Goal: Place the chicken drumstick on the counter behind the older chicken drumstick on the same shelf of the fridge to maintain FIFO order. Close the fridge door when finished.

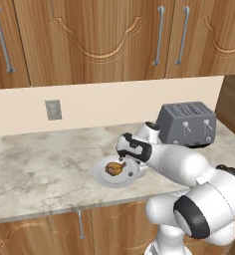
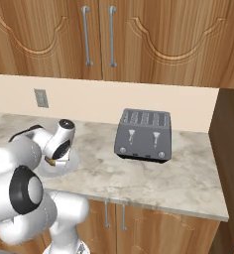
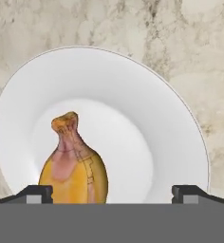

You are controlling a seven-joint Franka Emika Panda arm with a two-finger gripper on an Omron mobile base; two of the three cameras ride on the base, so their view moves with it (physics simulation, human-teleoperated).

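Observation:
The chicken drumstick (image 3: 74,167), golden-orange with its narrow bone end pointing away from the hand, lies on a white plate (image 3: 147,109) on the marbled counter (image 1: 40,164). My gripper (image 3: 113,193) hangs open just above the plate. The drumstick sits close to the left fingertip (image 3: 36,193), and the right fingertip (image 3: 190,192) stands well clear of it. From the left base view the gripper (image 1: 123,159) is over the drumstick (image 1: 114,169) and plate (image 1: 102,178). The right base view shows the gripper (image 2: 52,160) above the plate (image 2: 67,166). The fridge and its shelf are out of view.
A grey four-slot toaster (image 1: 186,123) (image 2: 143,135) stands on the counter to the right of the plate. A wall outlet (image 1: 53,109) sits on the beige backsplash. Wooden upper cabinets (image 1: 99,40) hang overhead, and a wooden side panel (image 2: 230,149) bounds the counter at right.

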